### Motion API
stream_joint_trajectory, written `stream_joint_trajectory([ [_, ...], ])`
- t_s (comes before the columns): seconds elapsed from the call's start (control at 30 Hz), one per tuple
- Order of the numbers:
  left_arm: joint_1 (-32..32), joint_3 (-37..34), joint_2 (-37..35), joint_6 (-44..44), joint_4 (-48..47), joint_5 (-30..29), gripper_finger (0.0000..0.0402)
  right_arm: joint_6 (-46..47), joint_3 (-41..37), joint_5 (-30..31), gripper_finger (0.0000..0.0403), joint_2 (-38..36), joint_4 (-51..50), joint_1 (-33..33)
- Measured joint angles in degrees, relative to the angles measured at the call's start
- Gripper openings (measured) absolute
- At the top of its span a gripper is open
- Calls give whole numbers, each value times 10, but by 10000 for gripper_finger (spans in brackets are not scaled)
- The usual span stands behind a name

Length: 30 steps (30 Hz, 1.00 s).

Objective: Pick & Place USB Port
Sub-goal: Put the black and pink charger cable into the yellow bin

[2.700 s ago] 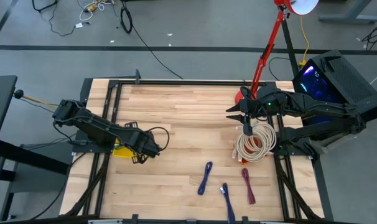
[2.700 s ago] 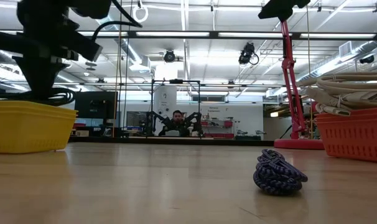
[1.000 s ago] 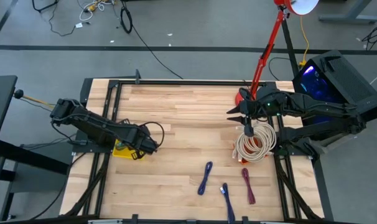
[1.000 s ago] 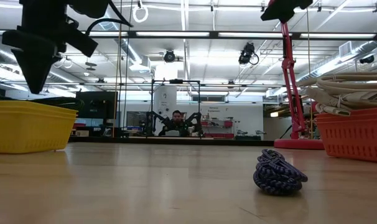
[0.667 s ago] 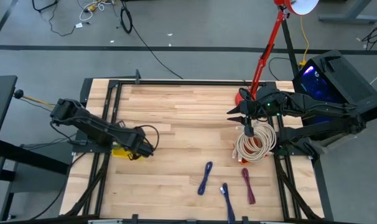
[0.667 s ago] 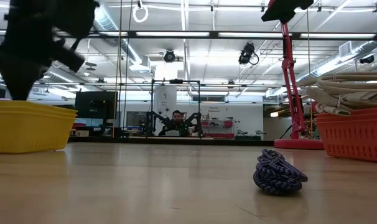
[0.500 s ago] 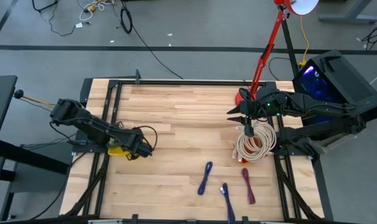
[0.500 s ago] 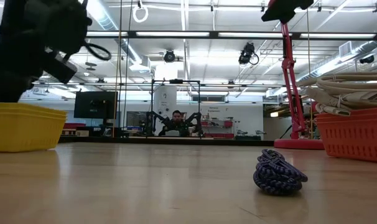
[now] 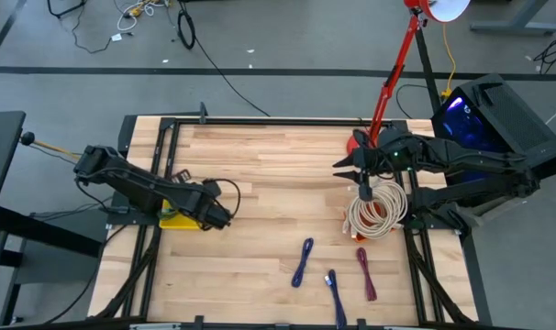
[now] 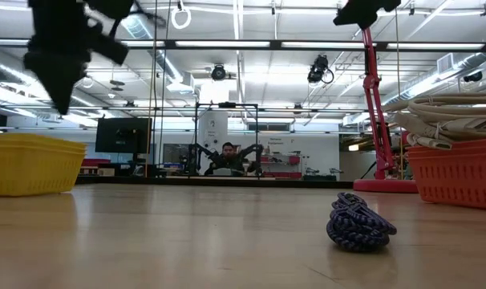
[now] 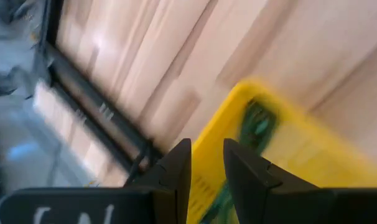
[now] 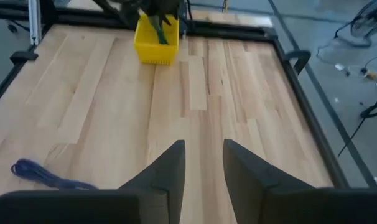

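USB cable (image 12: pixel 160 32) in yellow bin (image 9: pixel 172 219), left end effector (image 9: pixel 225 221) above, released, right end effector (image 9: pixel 340 164) parted, raised over table

The wooden table (image 9: pixel 269 174) carries a yellow basket (image 9: pixel 172 219), red basket (image 10: pixel 455 172) and three cable bundles (image 9: pixel 302 262).

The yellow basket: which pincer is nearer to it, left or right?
Left. The left pincer hangs just above the yellow basket at the table's left edge; the right pincer is across the table, over the coiled beige cables.
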Motion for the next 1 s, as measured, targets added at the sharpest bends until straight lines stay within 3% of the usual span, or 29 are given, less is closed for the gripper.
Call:
stream_joint_trajectory([
  [0.2,-12,77,0,61,104,-22,98,35,-70,-4,109,0,36,0],
  [0.4,-24,100,1,157,303,-34,98,119,-119,-86,109,0,53,20],
  [0.53,-34,100,1,211,401,-34,98,162,-135,-120,109,-1,111,84],
  [0.67,-47,100,1,227,419,-61,98,211,-149,-135,109,-1,193,189],
  [0.77,-54,100,5,228,421,-78,98,251,-160,-95,109,-1,237,274],
  [1.0,-71,99,6,225,425,-100,99,376,-168,113,109,26,277,453],
])
